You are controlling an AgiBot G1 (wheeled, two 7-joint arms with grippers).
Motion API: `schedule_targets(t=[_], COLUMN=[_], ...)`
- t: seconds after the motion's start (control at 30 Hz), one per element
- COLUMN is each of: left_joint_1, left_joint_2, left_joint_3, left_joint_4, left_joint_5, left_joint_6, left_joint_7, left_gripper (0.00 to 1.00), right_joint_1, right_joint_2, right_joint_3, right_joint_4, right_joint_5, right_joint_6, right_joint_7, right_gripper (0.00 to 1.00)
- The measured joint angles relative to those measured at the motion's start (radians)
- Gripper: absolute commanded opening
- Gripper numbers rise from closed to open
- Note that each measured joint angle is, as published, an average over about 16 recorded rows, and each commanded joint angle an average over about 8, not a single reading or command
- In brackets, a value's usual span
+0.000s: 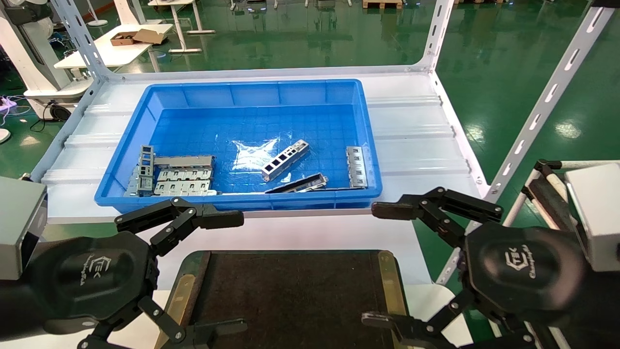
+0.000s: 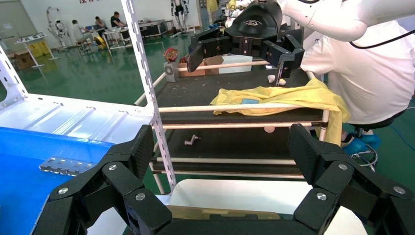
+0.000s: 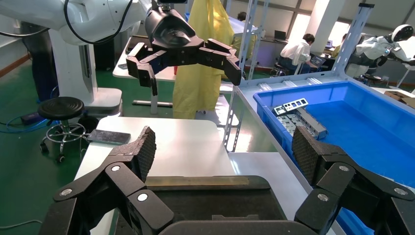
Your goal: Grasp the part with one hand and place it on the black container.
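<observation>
Part (image 1: 286,160) with the four dark cut-outs is lying flat on the floor of the blue bin (image 1: 145,104), roughly mid-floor and a bit toward the near wall, angled diagonally. Nothing's touching it. A darker strip (image 1: 298,184) sits just beside it against the near wall, a small cage (image 1: 356,166) is by the right wall, and a pile of grey cages (image 1: 169,175) fills the near-left corner. Black container (image 1: 290,291) sits at the table's near edge, bare. Left gripper (image 1: 227,271) hovers over its left edge, right gripper (image 1: 387,264) by its right edge, both spread wide and holding nothing.
</observation>
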State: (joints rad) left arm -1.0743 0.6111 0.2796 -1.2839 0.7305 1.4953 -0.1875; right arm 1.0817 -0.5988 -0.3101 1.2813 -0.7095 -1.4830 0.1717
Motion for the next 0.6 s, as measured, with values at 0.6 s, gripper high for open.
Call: schedule_targets(t=[0.6], left_joint_1=[0.000], left_joint_2=[0.000], left_joint_3=[0.000], left_joint_4=[0.000], left_joint_5=[0.000], left_joint_6=[0.000], left_joint_7=[0.000], left_gripper=[1.00], right_joint_1=[0.000], right_joint_2=[0.000], right_joint_3=[0.000], right_joint_4=[0.000], right_joint_5=[0.000], right_joint_6=[0.000], right_joint_7=[0.000], right_gripper=[1.00])
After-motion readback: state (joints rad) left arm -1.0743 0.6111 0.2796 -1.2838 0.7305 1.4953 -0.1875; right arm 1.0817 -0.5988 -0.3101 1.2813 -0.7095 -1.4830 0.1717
